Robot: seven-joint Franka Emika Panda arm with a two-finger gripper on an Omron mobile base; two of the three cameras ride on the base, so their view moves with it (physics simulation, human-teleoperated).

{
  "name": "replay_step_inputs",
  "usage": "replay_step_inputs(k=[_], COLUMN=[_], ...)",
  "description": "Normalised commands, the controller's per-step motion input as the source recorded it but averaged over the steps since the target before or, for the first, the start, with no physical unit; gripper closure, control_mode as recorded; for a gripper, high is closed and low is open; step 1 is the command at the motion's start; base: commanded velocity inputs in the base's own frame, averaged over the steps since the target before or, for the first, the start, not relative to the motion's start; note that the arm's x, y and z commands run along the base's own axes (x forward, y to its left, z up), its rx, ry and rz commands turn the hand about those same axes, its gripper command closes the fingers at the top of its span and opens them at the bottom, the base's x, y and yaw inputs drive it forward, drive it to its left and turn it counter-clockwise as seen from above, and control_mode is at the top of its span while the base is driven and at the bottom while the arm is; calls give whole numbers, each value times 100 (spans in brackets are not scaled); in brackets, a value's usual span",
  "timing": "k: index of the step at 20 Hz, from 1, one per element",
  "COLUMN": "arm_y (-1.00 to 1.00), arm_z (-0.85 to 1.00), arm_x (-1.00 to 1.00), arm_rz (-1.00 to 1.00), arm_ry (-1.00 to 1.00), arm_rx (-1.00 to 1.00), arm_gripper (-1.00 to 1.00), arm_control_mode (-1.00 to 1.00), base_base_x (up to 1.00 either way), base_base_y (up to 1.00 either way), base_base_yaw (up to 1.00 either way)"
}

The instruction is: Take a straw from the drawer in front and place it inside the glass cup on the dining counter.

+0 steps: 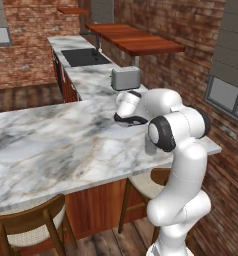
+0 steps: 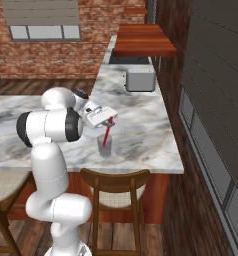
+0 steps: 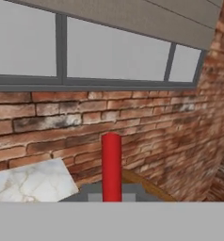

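Observation:
My gripper point(image 2: 110, 121) hangs over the right end of the dining counter point(image 2: 141, 131), shut on the top of the red straw point(image 2: 106, 135). The straw slants down into the clear glass cup point(image 2: 105, 147), which stands upright on the marble near the counter's front edge. Its lower end is inside the glass. In the hand view the straw point(image 3: 111, 162) rises between the two fingertips of the gripper point(image 3: 111, 192), with a brick wall and a window behind it. The drawer is out of view.
A silver toaster point(image 2: 140, 80) stands further back on the marble, and a sink point(image 1: 85, 56) lies beyond it. Wooden stools point(image 2: 116, 186) are tucked under the counter's front edge. A brick wall with windows runs close on the right.

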Motion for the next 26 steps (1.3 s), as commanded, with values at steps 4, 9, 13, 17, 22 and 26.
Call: replay_step_inputs(k=[4,9,13,17,22,26], arm_y=[0,1,23,34,7,0], arm_z=[-54,-40,-29,-18,-2,0], arm_x=[4,12,23,19,0,0], arm_rz=[0,0,0,0,0,0], arm_ry=[-15,-15,-15,-13,-16,-18], arm_rx=[-9,-6,-4,-3,-3,-4], arm_gripper=[100,100,-100,-100,-100,-100], arm_control_mode=[-100,-100,-100,-100,-100,-100], base_base_x=[0,0,0,0,0,0], base_base_y=[0,0,0,0,0,0], base_base_yaw=[0,0,0,0,0,0])
